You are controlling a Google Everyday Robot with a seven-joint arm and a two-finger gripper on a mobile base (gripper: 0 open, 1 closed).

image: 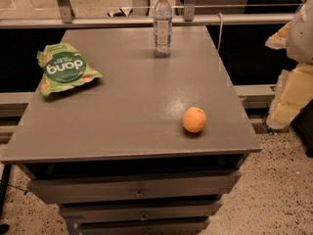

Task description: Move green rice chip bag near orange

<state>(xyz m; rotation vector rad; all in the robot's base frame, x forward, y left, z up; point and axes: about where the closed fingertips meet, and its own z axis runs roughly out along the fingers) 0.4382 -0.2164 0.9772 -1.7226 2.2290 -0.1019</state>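
The gripper (289, 99) hangs beside the table's (132, 102) right edge, arm angled downward; it is open. The orange (194, 119) sits near it, leftward. The green rice chip bag (65, 68) lies well apart, far left, its upside-down lettering reading "dang".

Pale arm (302, 33) at the far right edge, its gripper (286, 106) seemingly hanging downward just below
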